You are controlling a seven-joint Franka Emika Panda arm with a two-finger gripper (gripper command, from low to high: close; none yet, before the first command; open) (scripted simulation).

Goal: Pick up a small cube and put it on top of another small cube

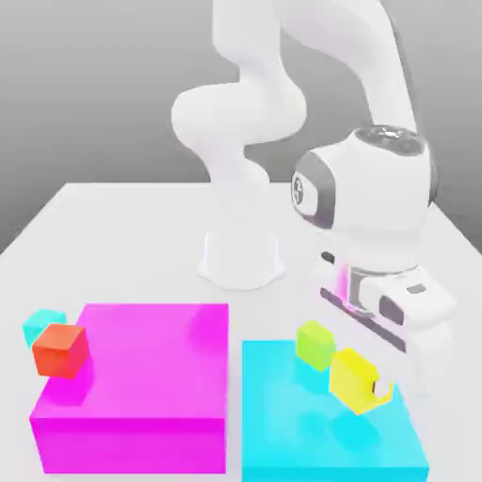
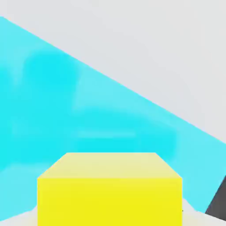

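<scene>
Claw clamped tight on small bright-yellow cube, held above big flat cyan block, just beside small lime-green cube resting on that block. Pick done; left: shift over lime-green cube, lower, release, prob. small alignment needed

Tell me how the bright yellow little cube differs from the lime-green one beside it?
The yellow cube is bright yellow and gripped in the robot's jaws, tilted, apparently lifted above the cyan block. The lime-green cube is yellow-green and sits free on that block, untouched. The yellow one looks slightly bigger, perhaps only because it is nearer. Both are small, plain cubes.
</scene>
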